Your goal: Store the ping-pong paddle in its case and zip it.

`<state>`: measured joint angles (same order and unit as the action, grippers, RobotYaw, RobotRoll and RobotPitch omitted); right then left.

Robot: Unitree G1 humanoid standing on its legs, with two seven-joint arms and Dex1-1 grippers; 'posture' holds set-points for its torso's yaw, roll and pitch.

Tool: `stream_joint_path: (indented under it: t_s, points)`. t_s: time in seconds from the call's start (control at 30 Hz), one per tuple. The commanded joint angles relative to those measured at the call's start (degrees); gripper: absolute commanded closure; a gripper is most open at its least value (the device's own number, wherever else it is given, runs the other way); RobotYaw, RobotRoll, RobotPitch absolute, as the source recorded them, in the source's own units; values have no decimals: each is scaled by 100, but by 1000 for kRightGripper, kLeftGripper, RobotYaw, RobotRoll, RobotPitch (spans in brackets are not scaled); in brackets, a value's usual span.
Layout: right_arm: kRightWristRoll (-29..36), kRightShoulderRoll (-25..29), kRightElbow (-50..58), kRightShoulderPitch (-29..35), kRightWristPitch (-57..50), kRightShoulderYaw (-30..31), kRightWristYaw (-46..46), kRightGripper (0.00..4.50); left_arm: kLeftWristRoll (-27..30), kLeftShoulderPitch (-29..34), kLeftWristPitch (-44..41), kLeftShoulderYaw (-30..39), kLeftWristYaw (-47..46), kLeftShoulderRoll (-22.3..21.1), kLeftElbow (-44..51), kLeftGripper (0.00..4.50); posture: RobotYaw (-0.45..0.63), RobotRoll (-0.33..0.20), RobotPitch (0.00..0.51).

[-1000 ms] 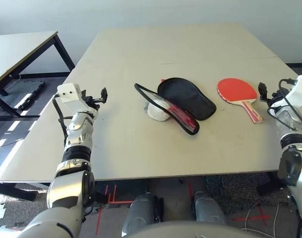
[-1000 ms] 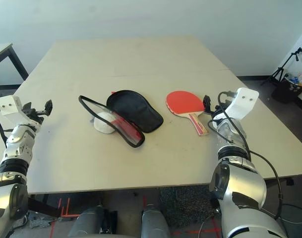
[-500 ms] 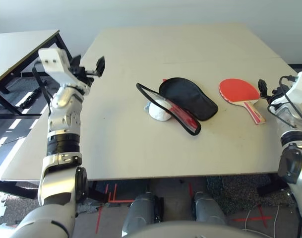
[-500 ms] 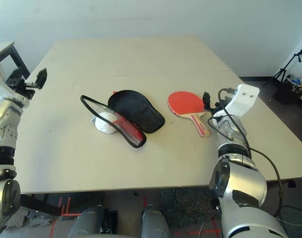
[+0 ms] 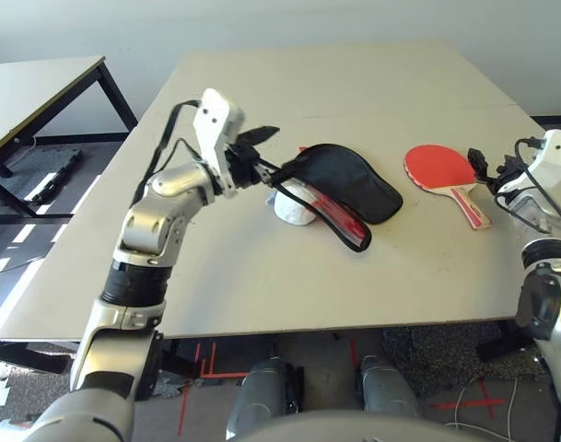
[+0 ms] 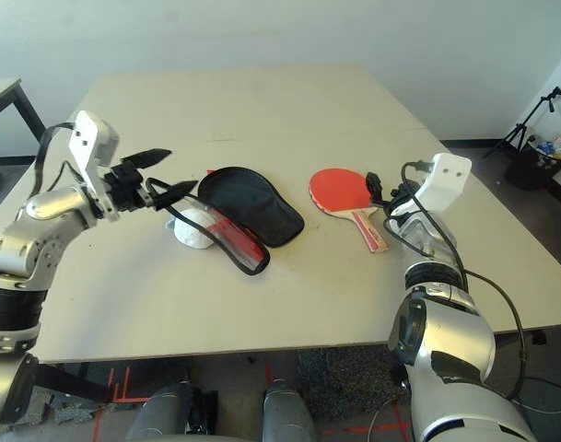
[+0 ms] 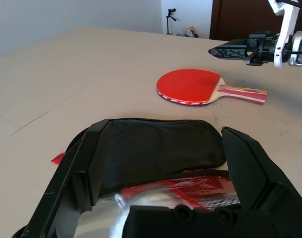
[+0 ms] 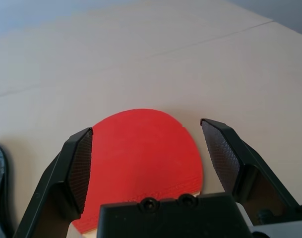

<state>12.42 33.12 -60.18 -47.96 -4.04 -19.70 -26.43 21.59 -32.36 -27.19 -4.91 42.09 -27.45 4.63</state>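
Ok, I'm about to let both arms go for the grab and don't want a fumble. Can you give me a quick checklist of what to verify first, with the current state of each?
1. Left gripper open: ok, fingers spread, above the case's left end.
2. Right gripper open: ok, fingers apart with the paddle ahead of them.
3. Paddle free to lift: ok, it lies flat on the table, red face up, apart from the case.
4. Case unzipped: ok, it lies open with the black lining showing.
5. Case clear inside: not ok, a white fluffy ball sits at the opening.
6. Zipper pull located: cannot tell.
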Motion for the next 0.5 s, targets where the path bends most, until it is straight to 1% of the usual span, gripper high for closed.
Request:
stream_joint_path:
  t_s: [0.03,0.1,0.17,0.27,0.37,0.5]
  points:
    - [-161,139,694,-7,-922,300,98,27,-96,18,-27,-149,86,63,-6,0,-66,0,0]
    - [-268,232,1048,-11,-1638,486,177,27,-129,2,3,-200,113,97,-35,0,-70,0,0]
    - [-337,393,1402,-66,-2747,783,-42,27,-224,-30,72,-280,159,108,-96,0,-70,0,0]
    - [-423,580,1754,-80,-3824,1164,-286,27,-324,-51,116,-342,232,97,-117,0,-69,0,0]
    - [-607,739,1975,-58,-4387,1565,-521,27,-481,-69,184,-445,307,41,-117,0,-65,0,0]
    - [-829,830,1792,-121,-4595,1977,-783,27,-652,-78,256,-506,340,34,-87,0,-60,0,0]
